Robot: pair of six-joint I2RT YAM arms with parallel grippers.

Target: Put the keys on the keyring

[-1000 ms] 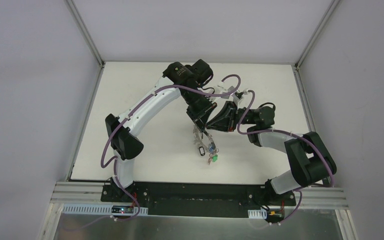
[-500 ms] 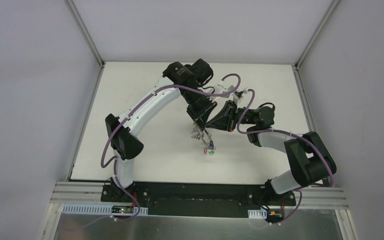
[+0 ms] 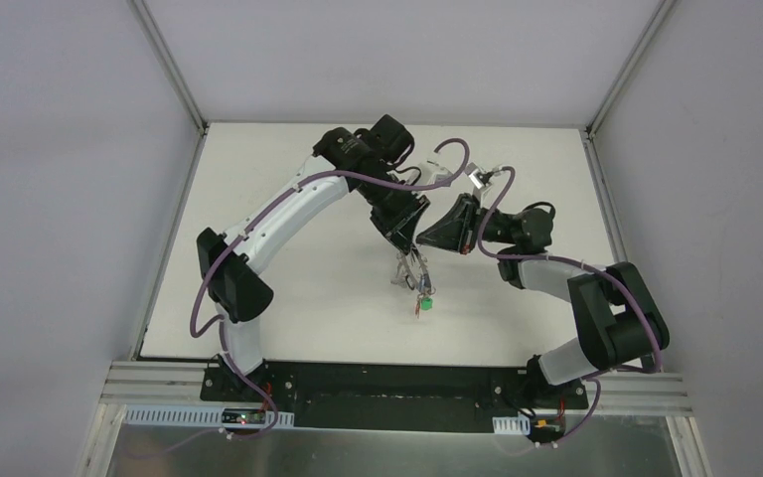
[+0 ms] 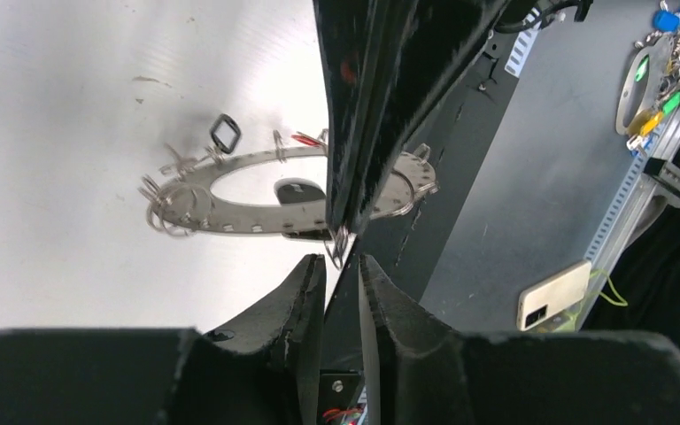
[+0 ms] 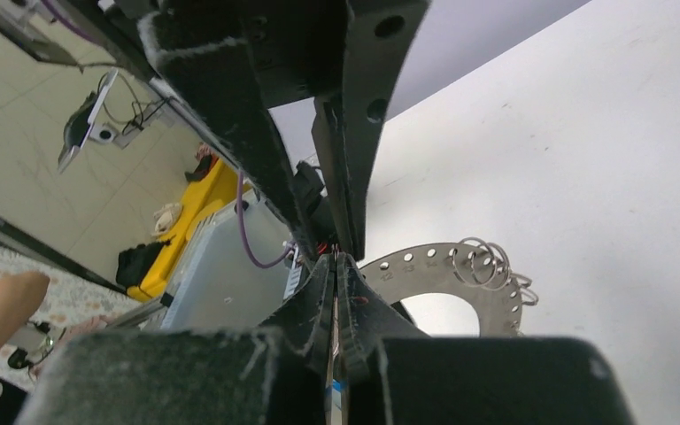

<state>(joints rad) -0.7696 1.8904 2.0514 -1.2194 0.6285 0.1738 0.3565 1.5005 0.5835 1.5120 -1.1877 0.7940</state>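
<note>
The keyring [image 4: 230, 217] is a flat grey metal ring with small holes; it carries little split rings and a black tag [image 4: 224, 134], and it also shows in the right wrist view [image 5: 447, 264]. My two grippers meet over the middle of the table. The right gripper [image 5: 335, 258] is shut on a small split ring of the keyring. Its fingers [image 4: 372, 106] come down just above the left gripper [image 4: 343, 261], whose jaws stand a narrow gap apart with nothing between them. In the top view, keys [image 3: 419, 286] and a green tag [image 3: 422, 307] hang below both grippers.
White walls close in the table [image 3: 288, 288] at the back and sides. A black rail [image 3: 397, 383] with the arm bases runs along the near edge. Beyond that edge, off the table, lie a phone [image 4: 556, 294] and another ring with coloured tags [image 4: 664, 62].
The right jaws have closed on a small split ring and the left jaws have parted slightly. The left arm has shifted a little to the left. The bunch still hangs under the grippers.
</note>
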